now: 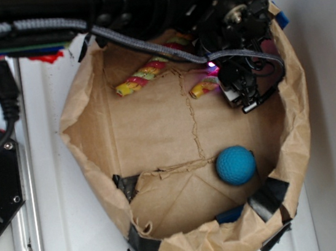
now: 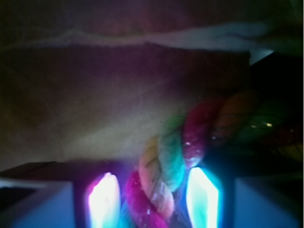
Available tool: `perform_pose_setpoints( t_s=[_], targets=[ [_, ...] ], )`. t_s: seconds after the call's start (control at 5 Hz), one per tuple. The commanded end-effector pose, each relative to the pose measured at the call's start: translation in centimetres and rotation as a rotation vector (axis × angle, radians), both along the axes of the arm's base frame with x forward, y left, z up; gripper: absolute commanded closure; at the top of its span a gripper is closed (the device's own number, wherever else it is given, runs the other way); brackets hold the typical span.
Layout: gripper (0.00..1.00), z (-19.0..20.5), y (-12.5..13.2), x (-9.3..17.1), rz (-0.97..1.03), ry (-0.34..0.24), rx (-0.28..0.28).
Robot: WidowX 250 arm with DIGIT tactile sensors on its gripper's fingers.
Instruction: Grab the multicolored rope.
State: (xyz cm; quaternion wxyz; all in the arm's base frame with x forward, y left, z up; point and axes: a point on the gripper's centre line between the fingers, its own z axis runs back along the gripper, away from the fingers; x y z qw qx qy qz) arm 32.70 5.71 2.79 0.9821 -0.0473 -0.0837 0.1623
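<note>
Our gripper (image 2: 154, 202) straddles the rope (image 2: 164, 173) near the paper bag's (image 1: 85, 155) far wall, fingers (image 2: 203, 197) apart either side. We should close squarely across its thickest twist before lifting.

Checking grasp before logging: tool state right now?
Tool: fingers on either side of the multicolored rope, one end between them; they are open, not yet clamped.
</note>
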Motion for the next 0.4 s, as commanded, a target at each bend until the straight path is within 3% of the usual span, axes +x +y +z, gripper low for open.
perform_pose_setpoints(
  t_s=[0.0, 0.2],
  targets=[
    [1.00, 3.2, 0.8, -0.2, 0.021, -0.063, 0.014],
    [1.00, 5.9, 0.7, -1.4, 0.034, -0.091, -0.014]
  ],
)
